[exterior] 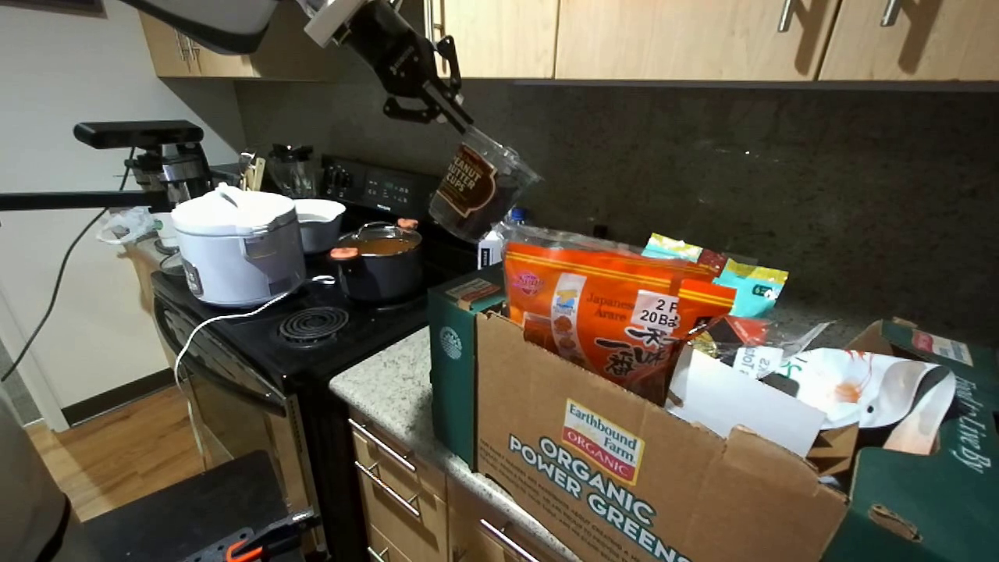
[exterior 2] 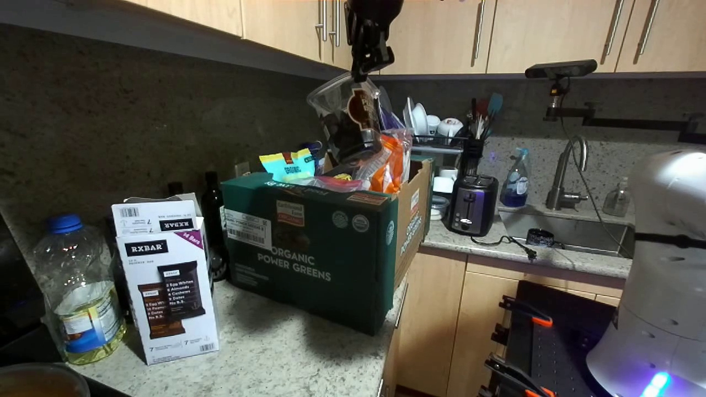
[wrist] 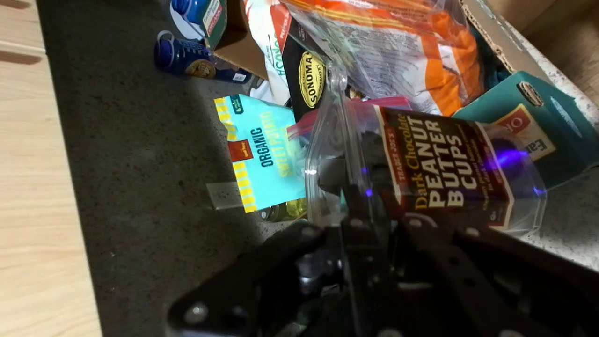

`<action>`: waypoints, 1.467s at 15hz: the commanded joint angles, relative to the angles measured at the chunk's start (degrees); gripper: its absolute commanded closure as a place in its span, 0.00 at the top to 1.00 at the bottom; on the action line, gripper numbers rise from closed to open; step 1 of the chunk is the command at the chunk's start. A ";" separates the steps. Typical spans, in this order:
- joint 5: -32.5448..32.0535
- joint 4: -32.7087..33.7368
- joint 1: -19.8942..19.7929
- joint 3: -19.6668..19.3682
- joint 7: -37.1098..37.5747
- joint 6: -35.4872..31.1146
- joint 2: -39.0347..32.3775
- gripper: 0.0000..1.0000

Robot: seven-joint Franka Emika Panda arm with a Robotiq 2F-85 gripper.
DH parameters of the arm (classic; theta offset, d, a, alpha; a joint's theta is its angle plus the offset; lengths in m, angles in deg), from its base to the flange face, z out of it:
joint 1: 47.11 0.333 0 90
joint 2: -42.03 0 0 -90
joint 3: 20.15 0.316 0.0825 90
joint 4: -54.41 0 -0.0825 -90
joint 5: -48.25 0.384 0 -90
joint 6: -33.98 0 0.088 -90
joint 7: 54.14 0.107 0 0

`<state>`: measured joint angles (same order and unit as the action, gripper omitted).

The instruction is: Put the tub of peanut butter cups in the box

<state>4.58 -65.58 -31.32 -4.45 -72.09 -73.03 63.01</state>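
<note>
The tub of peanut butter cups [exterior: 468,183] is clear plastic with a brown label and dark contents. It hangs tilted in the air, higher than the box, near the box's stove-side end. It also shows in an exterior view [exterior 2: 343,124] and in the wrist view [wrist: 449,164]. My gripper [exterior: 463,123] is shut on the tub's upper edge, also seen in an exterior view [exterior 2: 361,76] and the wrist view [wrist: 374,206]. The box [exterior: 702,468] stands open on the counter. It shows in an exterior view [exterior 2: 309,264], and its green end flap shows in the wrist view [wrist: 529,126].
An orange snack bag [exterior: 616,304] and a turquoise bag [exterior 2: 288,164] stick up from the box. A rice cooker [exterior: 238,250] and a pot [exterior: 382,269] stand on the stove. An RXBAR box [exterior 2: 168,286] and oil bottle [exterior 2: 83,298] stand beside the box. Cabinets [exterior: 687,39] hang above.
</note>
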 commanded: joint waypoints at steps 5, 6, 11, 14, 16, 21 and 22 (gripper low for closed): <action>-0.05 0.22 0.26 -0.13 0.07 0.26 -0.15 0.03; -0.19 0.42 0.13 -0.16 0.15 0.37 -0.21 0.03; -1.40 1.66 -0.82 -0.95 0.43 0.20 -0.91 0.03; -2.33 1.97 -1.86 -1.82 1.31 -0.80 -1.54 0.03; -3.35 1.94 -2.76 -2.57 2.96 -2.06 -2.37 0.03; -8.17 2.63 -5.46 -3.72 10.92 -5.11 -6.00 0.03; -9.46 2.79 -5.97 -3.95 12.70 -5.77 -6.90 0.03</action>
<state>-1.10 -64.90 -35.79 -8.20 -64.01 -77.01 58.70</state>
